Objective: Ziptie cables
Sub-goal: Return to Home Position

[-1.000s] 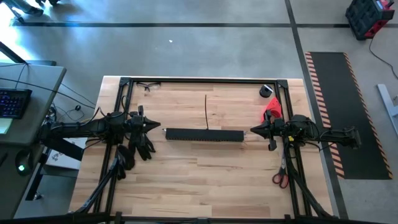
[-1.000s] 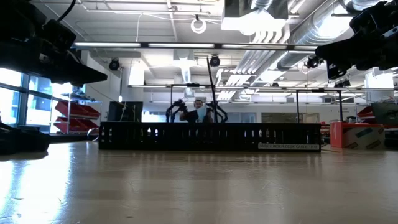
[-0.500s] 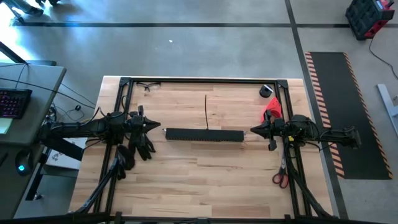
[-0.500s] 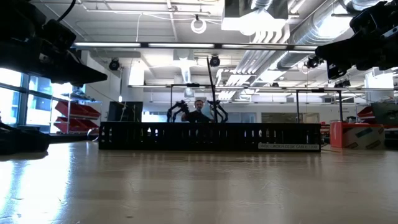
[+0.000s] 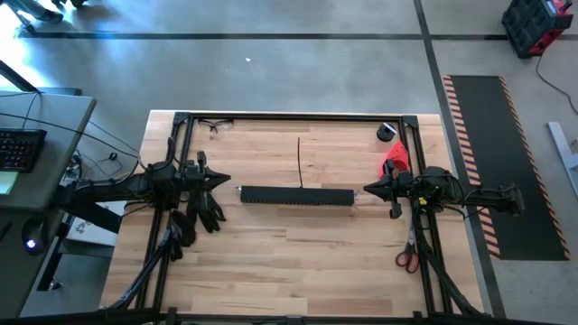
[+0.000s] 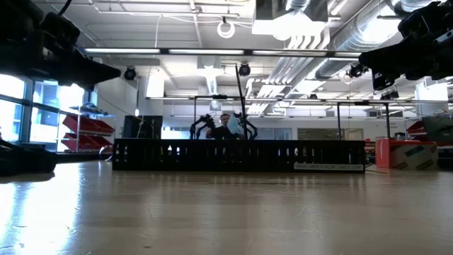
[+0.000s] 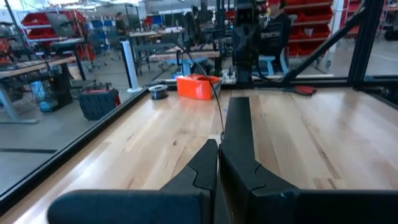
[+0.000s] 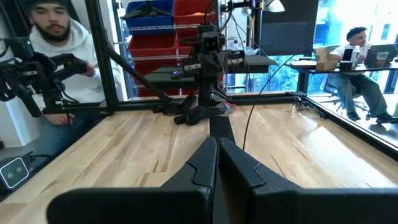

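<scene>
A long black slotted channel (image 5: 296, 195) lies across the table's middle, between my two grippers. A thin dark strip (image 5: 300, 162) rises from the channel's far side and arches toward the far edge; it also shows as the strip (image 6: 241, 99) in the low view. A pair of safety glasses rests on the table near the far left corner. My left gripper (image 5: 226, 180) hovers shut off the channel's left end, and its fingers (image 7: 217, 155) are together. My right gripper (image 5: 368, 189) hovers shut off the right end, and shows shut in the right wrist view (image 8: 217, 149).
A black frame (image 5: 298, 116) rims the table. A red object (image 5: 396, 161) and a small black roll (image 5: 387, 132) sit near the far right corner. Red-handled scissors (image 5: 406, 259) lie near the right arm's base, and a black clump (image 5: 203, 217) near the left arm. A person (image 8: 56, 56) sits beyond the table.
My left gripper has risen a little, staying shut. The right arm, the channel and the strip have kept still.
</scene>
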